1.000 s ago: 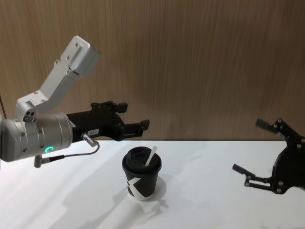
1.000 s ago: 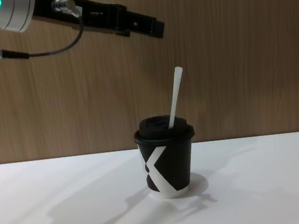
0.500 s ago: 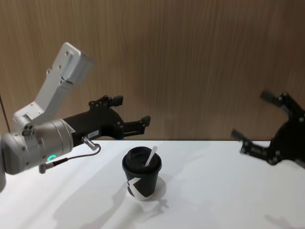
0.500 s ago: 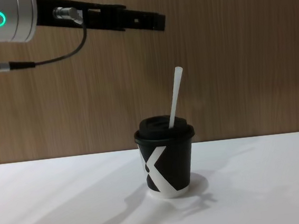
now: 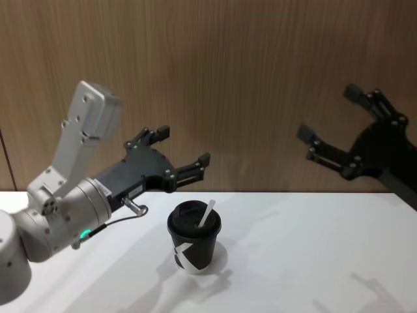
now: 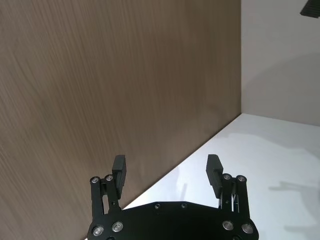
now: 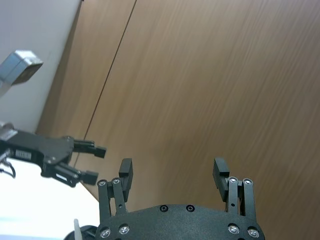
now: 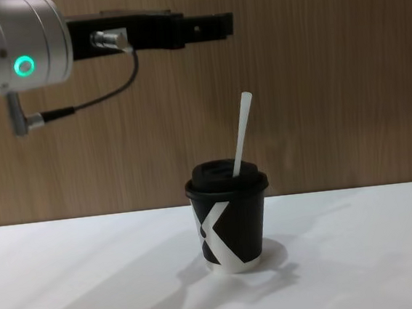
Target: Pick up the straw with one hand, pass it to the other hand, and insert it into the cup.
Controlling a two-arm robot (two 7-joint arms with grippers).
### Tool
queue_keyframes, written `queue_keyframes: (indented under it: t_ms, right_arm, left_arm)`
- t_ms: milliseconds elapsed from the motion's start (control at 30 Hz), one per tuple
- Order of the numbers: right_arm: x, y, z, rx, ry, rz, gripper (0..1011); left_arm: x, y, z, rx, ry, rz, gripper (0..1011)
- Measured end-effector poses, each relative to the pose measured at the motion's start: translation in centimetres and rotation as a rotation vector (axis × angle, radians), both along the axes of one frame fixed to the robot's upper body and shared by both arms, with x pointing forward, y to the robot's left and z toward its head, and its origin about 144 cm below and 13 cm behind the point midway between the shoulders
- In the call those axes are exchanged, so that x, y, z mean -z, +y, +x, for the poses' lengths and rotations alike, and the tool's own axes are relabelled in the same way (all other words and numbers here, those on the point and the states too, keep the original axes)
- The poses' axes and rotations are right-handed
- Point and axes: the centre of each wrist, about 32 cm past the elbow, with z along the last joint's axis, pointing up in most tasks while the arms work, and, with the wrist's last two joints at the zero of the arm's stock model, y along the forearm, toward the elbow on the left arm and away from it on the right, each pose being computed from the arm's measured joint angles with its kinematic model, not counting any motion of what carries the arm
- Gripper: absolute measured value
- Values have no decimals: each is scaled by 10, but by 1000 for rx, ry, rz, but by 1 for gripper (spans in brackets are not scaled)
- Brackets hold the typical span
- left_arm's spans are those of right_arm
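Straw point(image 5: 206, 214) sits in the cup point(image 5: 193, 244), lower end through the black lid, upper part sticking out and leaning toward 1 o'clock in head view; chest view shows the same lean point(image 8: 240, 133). Nothing is touching it.

Cup stands upright on the white desk point(image 5: 306, 261), roughly mid-desk, white K mark facing the robot point(image 8: 230, 221). Silvery base rim sits flat on the desk.

Left claw point(image 5: 184, 147): black fingers on a silver-grey wrist with a glowing green ring and thin dark cable. It hangs in the air at about 11 o'clock from the cup in head view, above lid height and well apart from the straw. Fingers spread wide, empty. Left wrist view confirms: both fingers point(image 6: 119, 169) far apart with nothing between them, wood wall and desk edge beyond. In chest view the claw point(image 8: 215, 26) runs level across the upper left, fingertips ending above the straw's top with a clear gap.

Right claw point(image 5: 329, 124): plain matte black, raised high at about 2 o'clock from the cup, far from it, against the wood-panel wall point(image 5: 260, 78). Fingers spread wide, empty. Right wrist view point(image 7: 172, 175) shows the same wide gap.
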Motion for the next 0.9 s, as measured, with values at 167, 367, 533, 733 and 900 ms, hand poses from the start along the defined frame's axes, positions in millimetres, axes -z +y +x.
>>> queue_keyframes:
  t_ms: [167, 367, 533, 733, 900]
  right_arm:
    - [-6, 10, 2, -21, 44, 13, 1001]
    - [-8, 17, 4, -76, 85, 0, 1001]
    - [-7, 20, 3, -122, 121, -18, 1001]
    - [-5, 24, 2, -149, 150, -24, 1001]
    - [-4, 30, 2, -167, 162, -17, 1001]
  left_arm:
    - [10, -4, 0, -2, -25, -18, 1003]
    - [18, -10, 0, 2, -62, -34, 1003]
    - [22, -14, 1, 11, -85, -49, 1003]
    - [23, -17, 1, 28, -102, -65, 1003]
    - [24, -18, 0, 38, -109, -74, 1003]
